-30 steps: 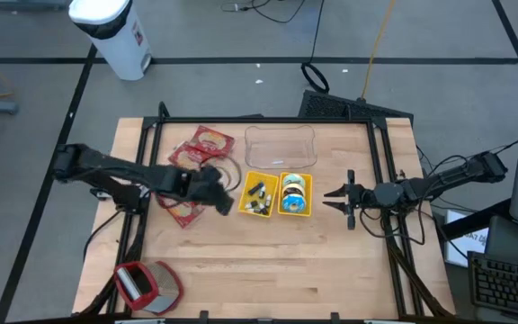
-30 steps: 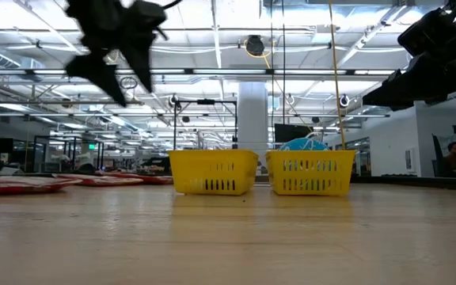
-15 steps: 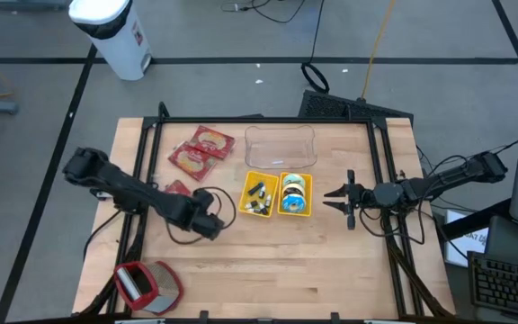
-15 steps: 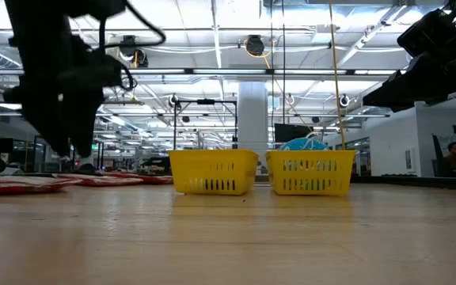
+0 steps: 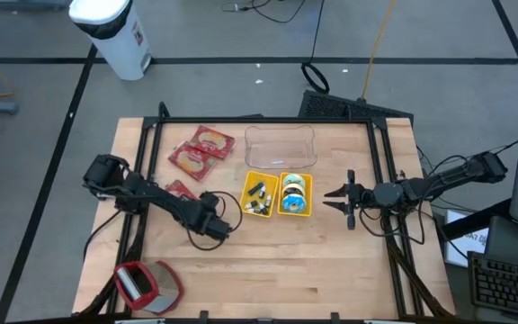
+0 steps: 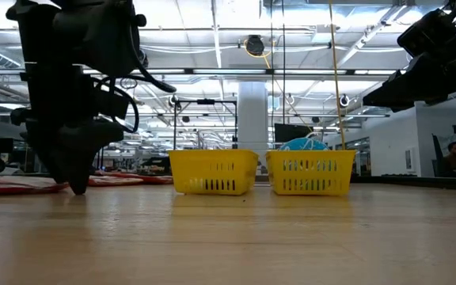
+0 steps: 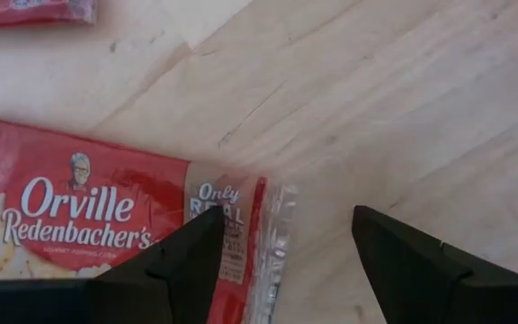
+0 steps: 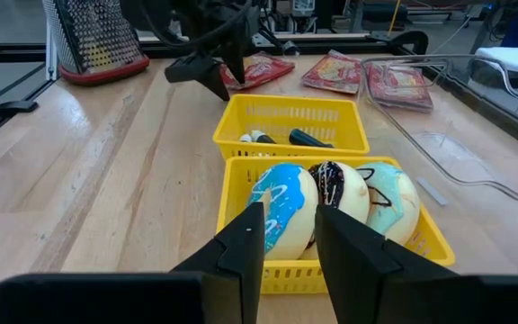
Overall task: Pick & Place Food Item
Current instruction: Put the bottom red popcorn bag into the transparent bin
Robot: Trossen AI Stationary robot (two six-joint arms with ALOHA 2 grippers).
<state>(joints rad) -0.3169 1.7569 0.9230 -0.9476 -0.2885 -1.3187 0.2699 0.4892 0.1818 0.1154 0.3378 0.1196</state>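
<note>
Three red popcorn packets lie flat on the table's left half: two (image 5: 209, 141), (image 5: 187, 160) at the back and one (image 5: 178, 189) partly under my left arm. My left gripper (image 5: 209, 225) points steeply down, open, its tips close over the wood. In the left wrist view its fingers straddle the crimped clear end (image 7: 272, 238) of that popcorn packet (image 7: 88, 216). My right gripper (image 5: 331, 198) waits level at the right, slightly open and empty, facing a yellow basket of iced donuts (image 8: 331, 202).
A second yellow basket (image 5: 259, 195) with small dark items stands left of the donut basket (image 5: 295, 193). A clear plastic tray (image 5: 281, 147) lies behind both. A red-framed grater (image 5: 147, 283) sits at the near left corner. Bare wood stretches along the near edge.
My left gripper has come down from well above the table to just over its surface. It has moved toward the near edge and tipped from slanting forward to pointing steeply down, ending at the end of the nearest popcorn packet. The packets and baskets have stayed put.
</note>
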